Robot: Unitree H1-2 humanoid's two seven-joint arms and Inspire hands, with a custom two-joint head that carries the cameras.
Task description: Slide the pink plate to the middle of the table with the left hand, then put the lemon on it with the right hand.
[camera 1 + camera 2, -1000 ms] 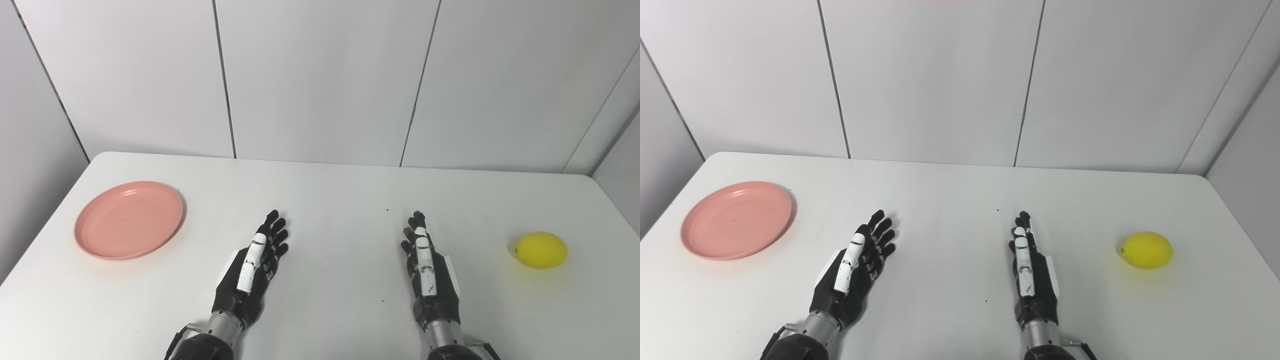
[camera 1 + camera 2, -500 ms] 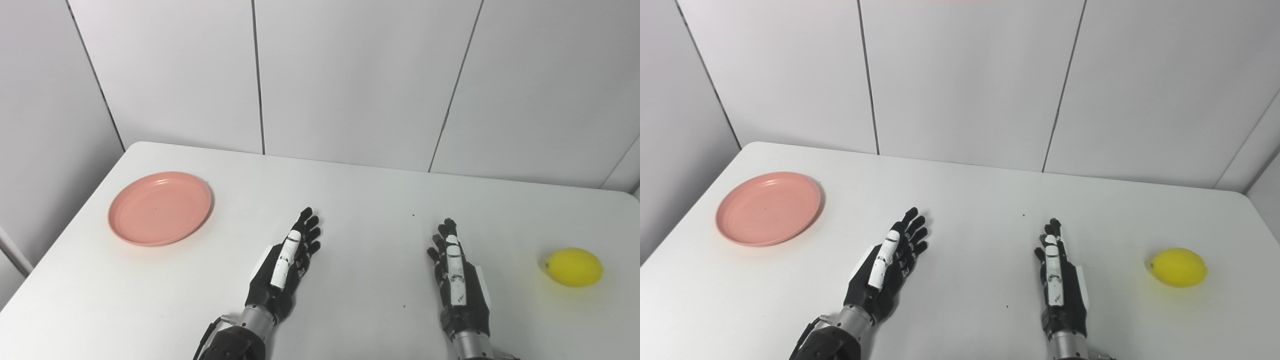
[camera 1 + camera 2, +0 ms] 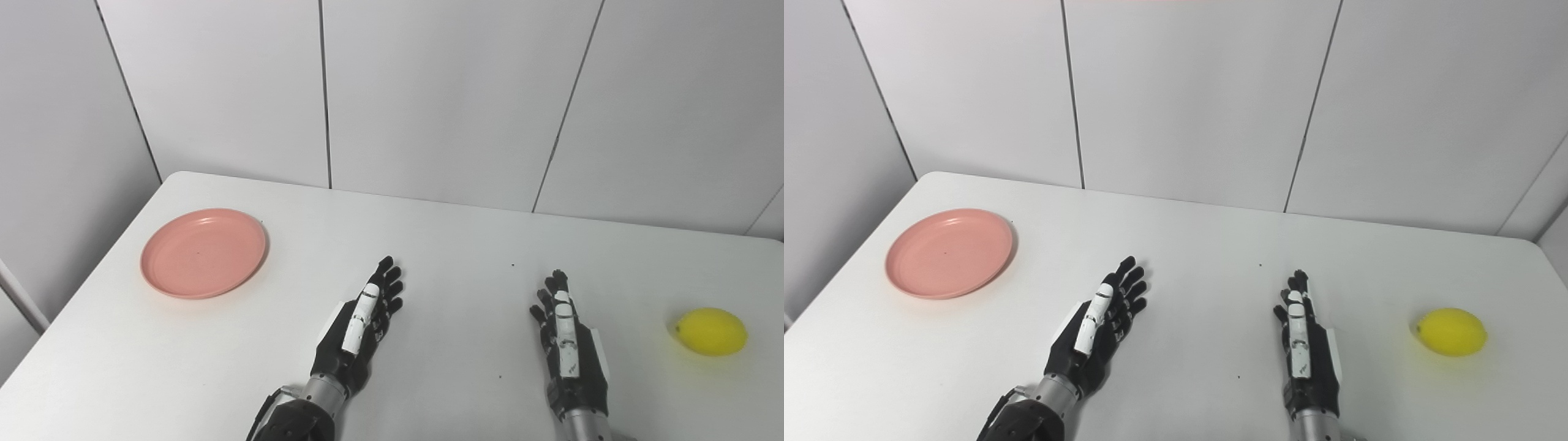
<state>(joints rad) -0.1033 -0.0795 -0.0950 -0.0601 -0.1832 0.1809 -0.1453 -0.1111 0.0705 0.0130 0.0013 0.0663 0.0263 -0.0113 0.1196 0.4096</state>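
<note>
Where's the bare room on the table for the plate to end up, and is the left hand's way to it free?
The widest bare patch lies between the left hand and right hand, reaching to the table's far edge. Bare surface also separates the left hand from the pink plate. Nothing is crowded; the lemon sits alone at far right.

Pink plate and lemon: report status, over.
Left hand and right hand open, holding nothing. Pink plate far left, not slid; lemon far right, untouched. Nothing in the way.
</note>
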